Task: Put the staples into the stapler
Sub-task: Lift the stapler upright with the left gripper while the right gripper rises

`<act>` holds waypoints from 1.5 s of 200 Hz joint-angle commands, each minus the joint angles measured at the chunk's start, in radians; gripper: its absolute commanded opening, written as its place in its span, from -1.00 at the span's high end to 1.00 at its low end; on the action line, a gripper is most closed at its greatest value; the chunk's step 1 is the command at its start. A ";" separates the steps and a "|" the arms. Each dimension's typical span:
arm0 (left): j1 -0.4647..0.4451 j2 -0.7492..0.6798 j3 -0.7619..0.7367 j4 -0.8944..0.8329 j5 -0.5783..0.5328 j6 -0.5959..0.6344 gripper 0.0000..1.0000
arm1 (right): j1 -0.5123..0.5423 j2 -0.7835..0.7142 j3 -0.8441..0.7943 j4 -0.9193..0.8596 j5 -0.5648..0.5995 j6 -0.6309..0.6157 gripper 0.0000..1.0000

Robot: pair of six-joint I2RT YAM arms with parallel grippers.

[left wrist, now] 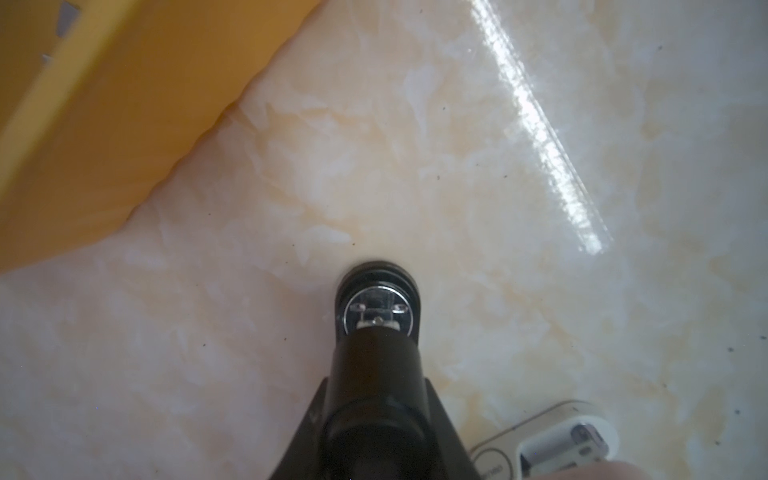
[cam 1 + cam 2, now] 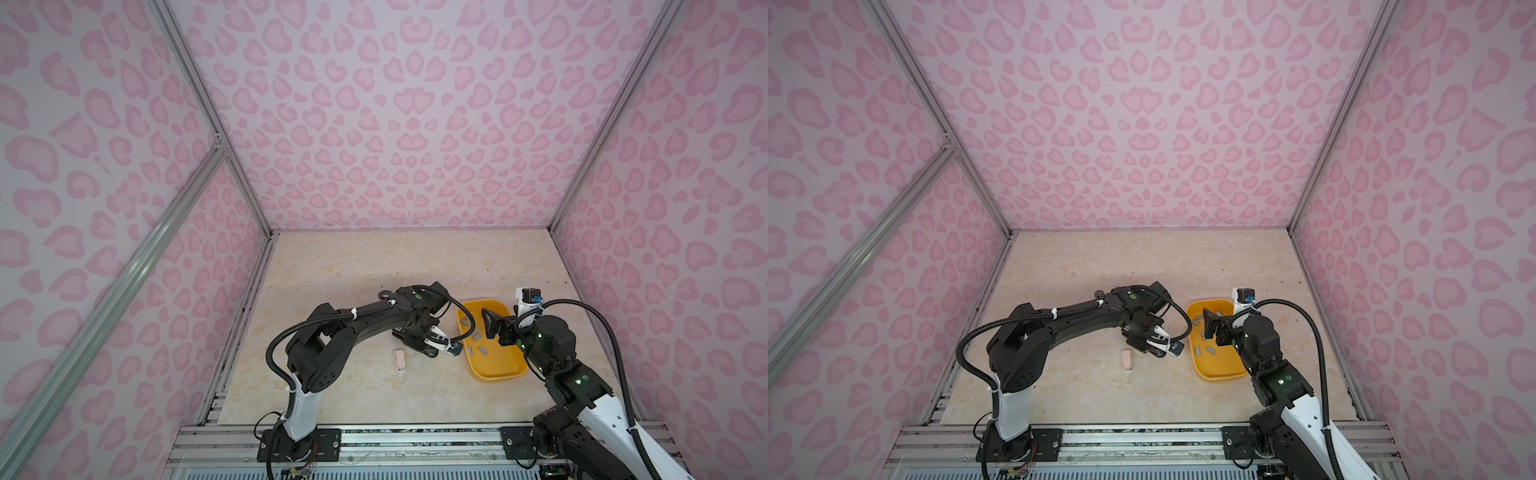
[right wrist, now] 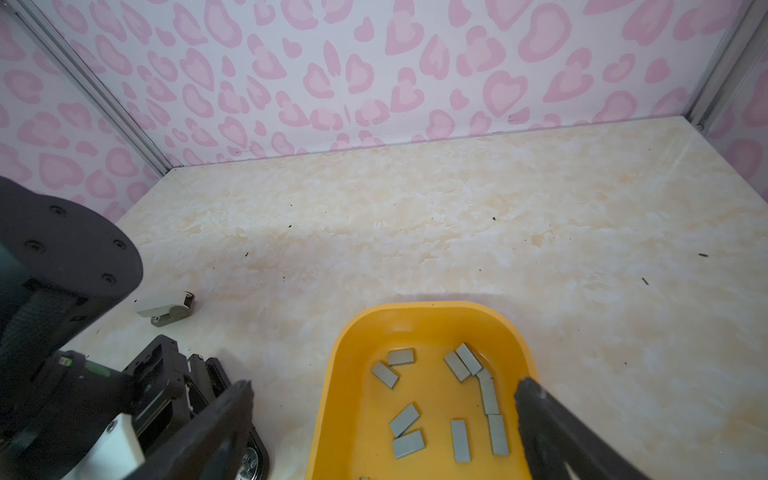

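Clamped black stapler (image 1: 376, 365) with left gripper (image 2: 430, 352) beside yellow tray (image 3: 428, 306) | spread right gripper (image 3: 384, 388) wide over staples (image 3: 405, 419) lying loose in tray | risked lifting touching strips together, or slipping off thin flat ones.

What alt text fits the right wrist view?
A yellow tray holding about ten grey staple strips sits below the open right gripper, whose black fingers frame it on either side. Nearby, a small white stapler lies on the marbled tabletop beside the black left arm, with pink heart-patterned walls behind.
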 commanded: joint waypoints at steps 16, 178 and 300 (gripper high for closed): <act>0.027 -0.216 -0.066 0.181 -0.064 -0.131 0.93 | 0.000 0.002 0.018 -0.010 0.010 -0.001 -0.96; 0.312 -1.080 -0.808 1.055 -0.320 -0.918 0.92 | 0.241 0.221 0.384 0.002 -0.164 0.379 -0.80; 0.295 -1.080 -0.721 0.910 -0.143 -1.166 0.92 | 0.251 0.475 0.218 0.216 0.087 0.270 -0.69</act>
